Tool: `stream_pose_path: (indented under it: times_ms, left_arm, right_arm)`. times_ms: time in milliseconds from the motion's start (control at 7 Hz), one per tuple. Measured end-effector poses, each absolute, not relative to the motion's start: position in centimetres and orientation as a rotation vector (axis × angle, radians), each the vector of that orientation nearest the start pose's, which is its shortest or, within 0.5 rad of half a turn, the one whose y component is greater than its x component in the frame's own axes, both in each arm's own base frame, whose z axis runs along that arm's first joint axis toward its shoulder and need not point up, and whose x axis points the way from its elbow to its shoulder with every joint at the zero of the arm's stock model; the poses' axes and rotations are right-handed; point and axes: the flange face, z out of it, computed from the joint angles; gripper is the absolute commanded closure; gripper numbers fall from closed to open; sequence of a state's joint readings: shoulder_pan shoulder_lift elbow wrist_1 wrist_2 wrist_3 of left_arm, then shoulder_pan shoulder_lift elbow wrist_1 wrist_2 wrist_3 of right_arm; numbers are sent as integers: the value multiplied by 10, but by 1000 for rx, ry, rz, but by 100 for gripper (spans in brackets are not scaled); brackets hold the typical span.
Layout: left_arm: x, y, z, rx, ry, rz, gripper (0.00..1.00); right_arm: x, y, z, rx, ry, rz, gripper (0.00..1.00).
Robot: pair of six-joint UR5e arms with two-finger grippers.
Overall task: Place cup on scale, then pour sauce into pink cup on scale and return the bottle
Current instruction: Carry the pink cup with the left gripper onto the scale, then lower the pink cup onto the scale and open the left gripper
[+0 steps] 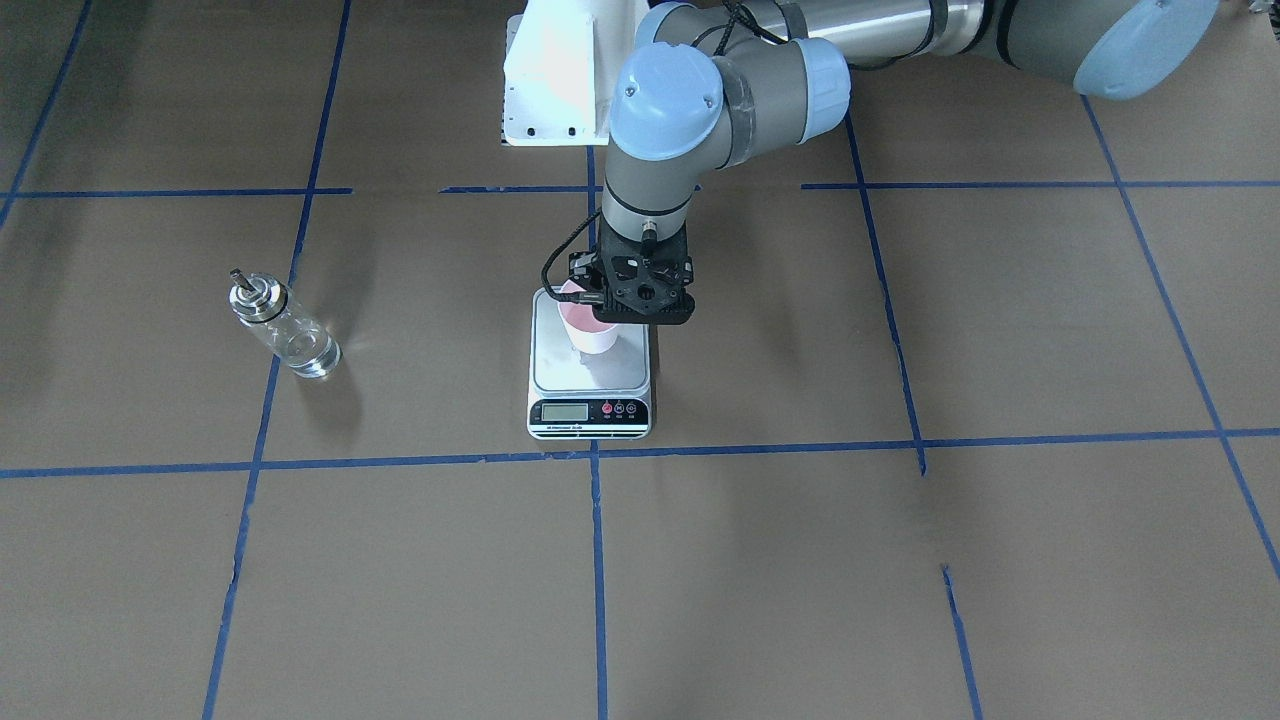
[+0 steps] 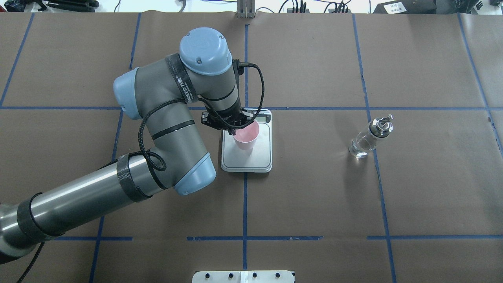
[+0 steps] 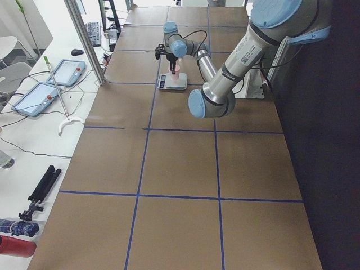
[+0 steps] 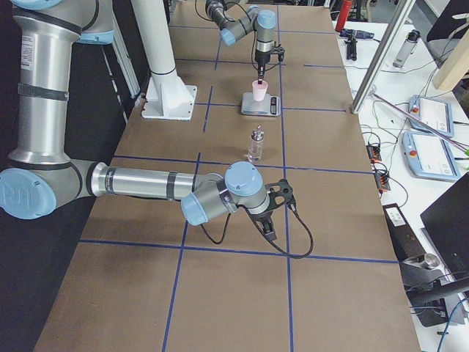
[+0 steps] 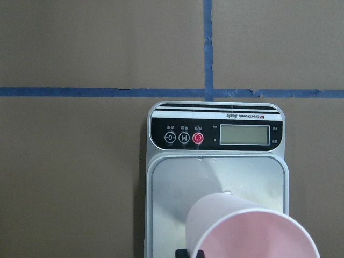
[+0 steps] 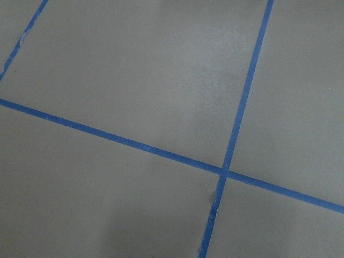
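Right jaws: cannot tell how far open. The right gripper (image 4: 270,226) shows only in the right side view, small and dark, angled down low over the table (image 4: 220,293), well off to the robot's right of the scale (image 4: 261,107). Its wrist camera sees only brown paper and three blue tape lines (image 6: 134,145), two of them crossing. One bottle (image 4: 256,144), upright on the table between that gripper and the scale, well apart from both, silver pourer cap (image 2: 382,125) on top with a thin spout; the liquid inside is too clear to judge. One scale, flat on the table, its black strip with one LCD (image 5: 244,134) and three round buttons (image 5: 184,137) (one red, two dark) on the side away from the robot; digits unreadable. One cup (image 2: 247,138), pink, upright over about the middle of the scale's steel platform, narrower than it, base held just above it. Left gripper (image 2: 235,129) directly over the cup, pointing down, jaws narrow and set on the cup's rim at its robot-left side, apparently pinching the wall. One dark fingertip (image 5: 184,252) shows just outside the rim in the wrist view. Two arms: left arm (image 2: 169,129) bent over the scale, right arm (image 4: 139,183) stretched low, far from it.
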State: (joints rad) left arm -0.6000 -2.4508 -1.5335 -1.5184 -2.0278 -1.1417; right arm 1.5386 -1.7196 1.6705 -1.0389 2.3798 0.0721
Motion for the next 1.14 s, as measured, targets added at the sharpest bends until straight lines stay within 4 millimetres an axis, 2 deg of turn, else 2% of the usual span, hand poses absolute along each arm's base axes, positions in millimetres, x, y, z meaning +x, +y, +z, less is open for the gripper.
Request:
stream_pose_path:
  times_ms: [714, 1143]
  left_arm:
    - [551, -477, 136, 8, 894, 33, 100]
    - [548, -484, 136, 24, 908, 30, 100]
  right_arm:
    - [47, -451, 617, 414, -814, -158, 0]
    - [47, -451, 617, 415, -814, -159, 0]
